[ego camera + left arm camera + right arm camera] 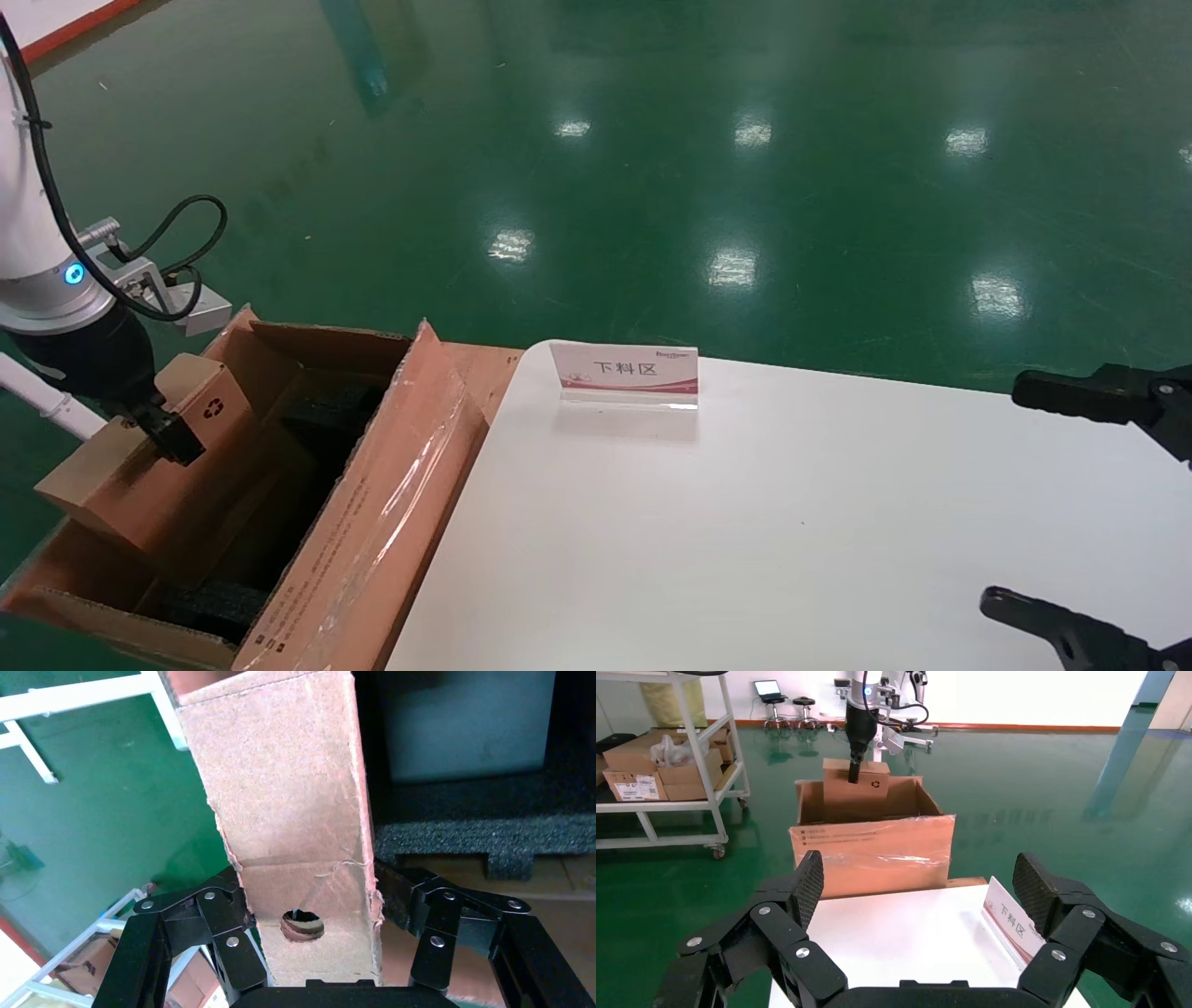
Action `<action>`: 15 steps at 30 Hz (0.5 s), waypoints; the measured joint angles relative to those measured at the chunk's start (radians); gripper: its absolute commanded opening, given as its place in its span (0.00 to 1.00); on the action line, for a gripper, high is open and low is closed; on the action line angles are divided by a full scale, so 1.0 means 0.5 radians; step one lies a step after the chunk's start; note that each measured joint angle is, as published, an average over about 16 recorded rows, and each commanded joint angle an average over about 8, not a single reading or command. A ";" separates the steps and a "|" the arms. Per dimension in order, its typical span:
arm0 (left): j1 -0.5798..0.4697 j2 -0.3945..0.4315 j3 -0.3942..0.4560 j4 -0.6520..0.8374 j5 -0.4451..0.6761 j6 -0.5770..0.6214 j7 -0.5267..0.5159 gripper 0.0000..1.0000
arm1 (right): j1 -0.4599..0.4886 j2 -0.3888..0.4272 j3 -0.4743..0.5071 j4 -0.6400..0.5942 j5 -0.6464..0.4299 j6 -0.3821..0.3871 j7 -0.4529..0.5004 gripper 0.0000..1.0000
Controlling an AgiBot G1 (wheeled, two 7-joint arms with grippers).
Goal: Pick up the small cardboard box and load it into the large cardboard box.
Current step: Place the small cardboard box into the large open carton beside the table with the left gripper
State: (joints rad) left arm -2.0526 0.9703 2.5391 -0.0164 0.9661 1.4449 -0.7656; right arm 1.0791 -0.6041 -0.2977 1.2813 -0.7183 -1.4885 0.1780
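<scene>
**Small box hangs tilted over the carton's mouth, and the drop turns on that tilt**

Your left claw (168,431) is clamped on the small cardboard box (140,466), its fingers (232,941) pressed to the two broad sides near the end with the round hole. In the head view the box sits at the large cardboard box (363,503)'s outer side, the side away from the desk (792,522), with its lower part already below the rim and its top, the end with the recycling symbol, above it.

The relation to watch: the small box's long axis runs roughly along the carton's length, but slanted, one end higher than the other. The open well with the black foam pads (326,419) lies down and towards the desk from the claw. So I'd judge the coming move as a lowering with a slight shift inward, levelling the box so it doesn't ride on the outer wall (whether it is touching that wall now, I cannot tell).

The taped flap (391,494) stands up between the well and the desk, well clear of the held box.

Your right claw (919,903) is parked above the desk's far right, jaws wide apart, holding nothing. The left arm is plainly the nearer one.
</scene>
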 measured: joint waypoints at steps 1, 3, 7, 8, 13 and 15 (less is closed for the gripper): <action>0.008 0.003 -0.001 0.003 -0.002 -0.008 -0.006 0.00 | 0.000 0.000 0.000 0.000 0.000 0.000 0.000 1.00; 0.022 0.008 -0.003 0.008 -0.005 -0.024 -0.018 0.00 | 0.000 0.000 0.000 0.000 0.000 0.000 0.000 1.00; 0.042 0.016 -0.008 0.019 -0.012 -0.058 -0.036 0.00 | 0.000 0.000 -0.001 0.000 0.001 0.000 0.000 1.00; 0.046 0.018 -0.010 0.022 -0.014 -0.067 -0.040 0.00 | 0.000 0.000 -0.001 0.000 0.001 0.000 0.000 1.00; 0.054 0.026 -0.017 0.034 -0.024 -0.109 -0.052 0.00 | 0.000 0.001 -0.001 0.000 0.001 0.001 -0.001 1.00; 0.054 0.030 -0.019 0.039 -0.027 -0.124 -0.055 0.00 | 0.000 0.001 -0.002 0.000 0.001 0.001 -0.001 1.00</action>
State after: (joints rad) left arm -2.0255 0.9852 2.5296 0.0030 0.9525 1.3827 -0.7933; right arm 1.0792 -0.6038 -0.2985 1.2813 -0.7178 -1.4881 0.1776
